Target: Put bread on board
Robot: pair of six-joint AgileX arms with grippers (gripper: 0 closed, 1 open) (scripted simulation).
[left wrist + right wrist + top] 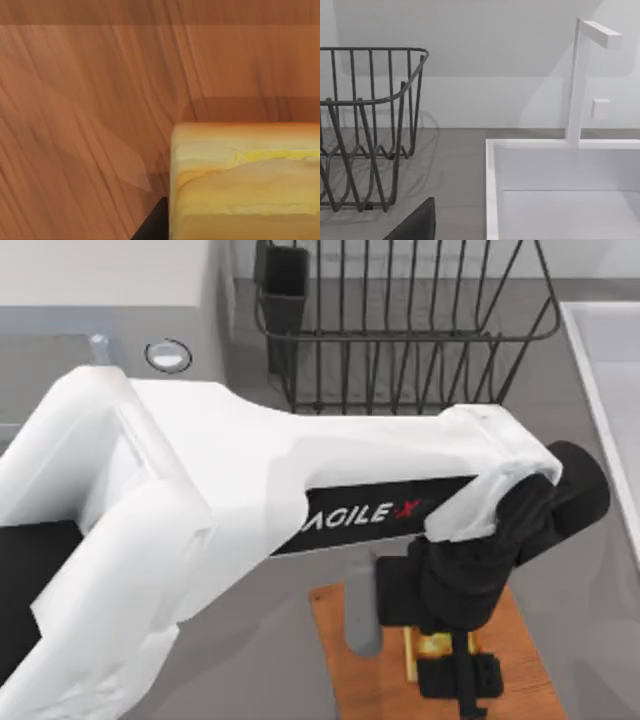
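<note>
The bread (436, 645), a small golden-yellow chunk, sits over the board (340, 660), at the board's middle toward its far edge, with the left claw (447, 660) directly above it. In the left wrist view the bread (245, 180) lies close against the grained wood of the board (90, 100), its shadow falling on the board just behind it; whether it rests on the wood or hangs just clear cannot be told. The left claw appears closed around the bread, its dark fingers at either side of the chunk. The left arm (250, 500) reaches from the left across the table (590, 570) to the board. Beyond the board stands a dark wire rack (400, 330); to the board's right lies a white sink (605, 370). The right wrist view looks toward the rack (365, 125) and the sink (560, 190).
</note>
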